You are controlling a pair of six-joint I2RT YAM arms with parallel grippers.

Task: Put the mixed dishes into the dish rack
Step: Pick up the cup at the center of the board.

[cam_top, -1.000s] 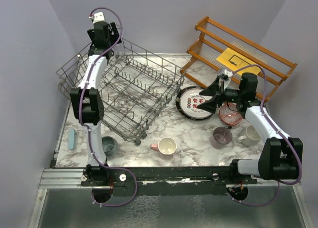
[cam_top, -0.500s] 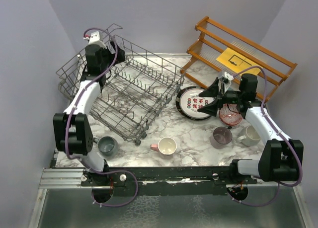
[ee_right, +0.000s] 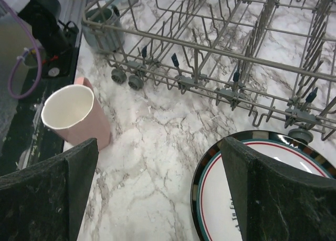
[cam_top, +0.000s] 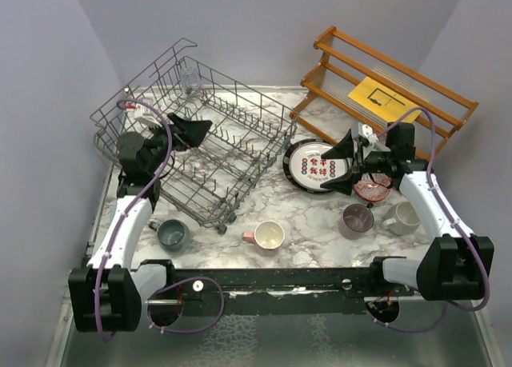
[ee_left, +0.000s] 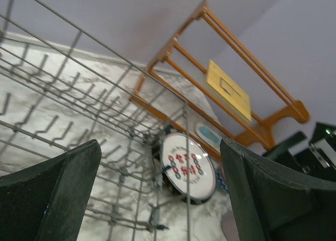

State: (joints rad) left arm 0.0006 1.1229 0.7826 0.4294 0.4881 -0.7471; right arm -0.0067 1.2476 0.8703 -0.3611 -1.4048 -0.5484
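Top external alone shows four mugs: grey-teal (cam_top: 172,234), pink (cam_top: 268,235), mauve (cam_top: 356,221), cream (cam_top: 402,217); one plate (cam_top: 314,166); left tool (cam_top: 194,134), right tool (cam_top: 345,165) wide, empty.

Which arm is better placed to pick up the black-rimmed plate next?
Right. The right gripper hovers at the black-rimmed plate, jaws open toward it. The left gripper, also open, is over the dish rack, whose wire wall stands between it and the plate.
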